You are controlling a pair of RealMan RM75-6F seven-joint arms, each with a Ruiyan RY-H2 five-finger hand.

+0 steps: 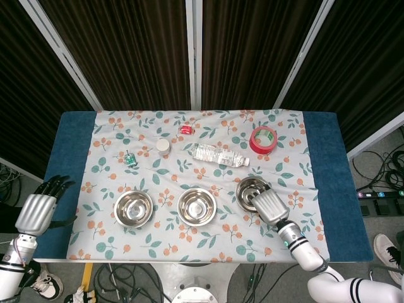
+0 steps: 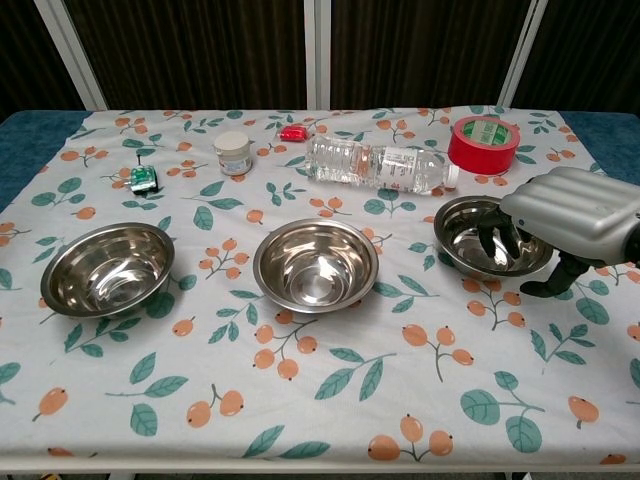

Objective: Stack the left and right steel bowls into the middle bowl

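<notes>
Three steel bowls stand in a row on the floral cloth: the left bowl, the middle bowl and the right bowl. All are upright and hold nothing. My right hand hangs over the right bowl's near right rim. Its fingers dip inside the bowl. The thumb sits outside, a little off the rim, low by the cloth. The bowl rests on the table. My left hand hovers off the table's left edge, fingers stretched out, holding nothing.
Behind the bowls lie a clear water bottle on its side, a red tape roll, a white jar, a small red item and a green item. Blue table edges flank the cloth.
</notes>
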